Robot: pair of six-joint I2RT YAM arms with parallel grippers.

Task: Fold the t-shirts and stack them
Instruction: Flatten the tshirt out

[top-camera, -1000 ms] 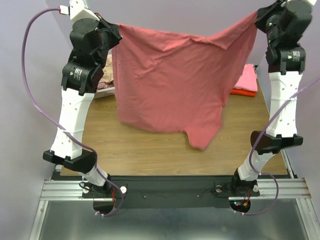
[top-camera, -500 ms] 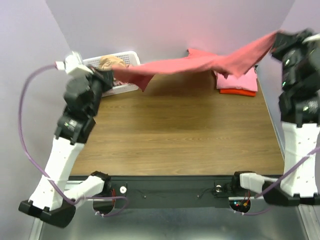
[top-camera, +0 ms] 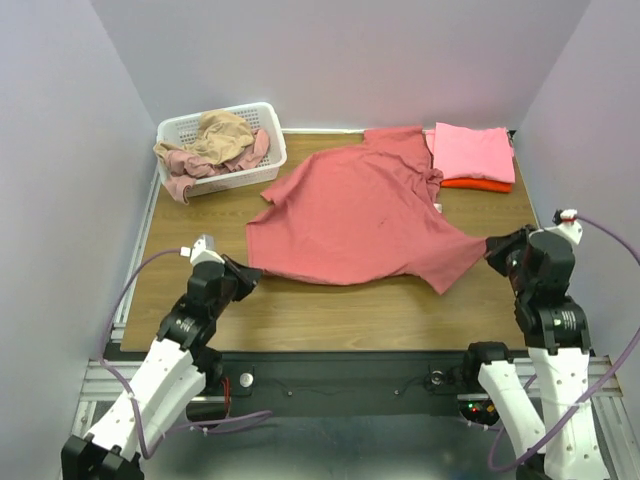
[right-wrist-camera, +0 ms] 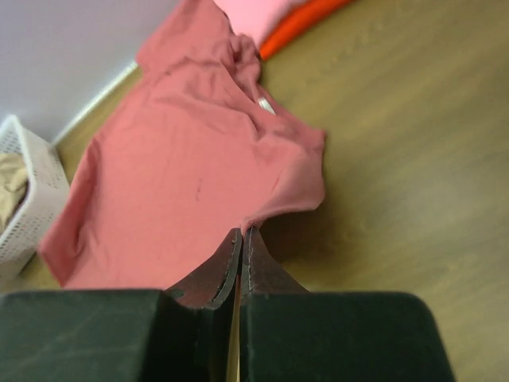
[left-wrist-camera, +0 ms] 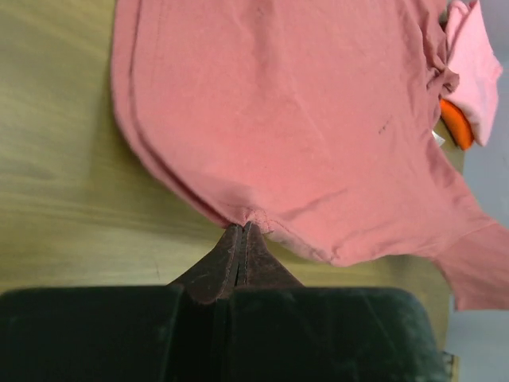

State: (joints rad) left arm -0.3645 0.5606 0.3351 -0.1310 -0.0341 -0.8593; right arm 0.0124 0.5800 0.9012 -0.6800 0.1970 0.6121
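The dusty red t-shirt (top-camera: 360, 215) lies spread flat on the wooden table (top-camera: 330, 310), collar toward the back right. My left gripper (top-camera: 248, 272) is shut on its near left hem corner, and the left wrist view shows the fingertips (left-wrist-camera: 242, 227) pinching the hem of the red cloth (left-wrist-camera: 302, 103). At the near right corner my right gripper (top-camera: 490, 245) is shut on the shirt; its own view has the cloth (right-wrist-camera: 183, 175) caught between the closed tips (right-wrist-camera: 242, 231). A folded bright pink t-shirt (top-camera: 472, 152) rests on a folded orange-red one (top-camera: 478, 184) at the back right.
A white lattice basket (top-camera: 275, 140) stands at the back left. It holds a crumpled tan shirt (top-camera: 222, 135), and a pale rose one (top-camera: 180, 175) hangs over its side. Purple walls close in the left, back and right of the table.
The red shirt hung in the air, stretched between both raised grippers. Both arms swung it out and lowered it, and now it lies flat with the grippers low near the table's front.
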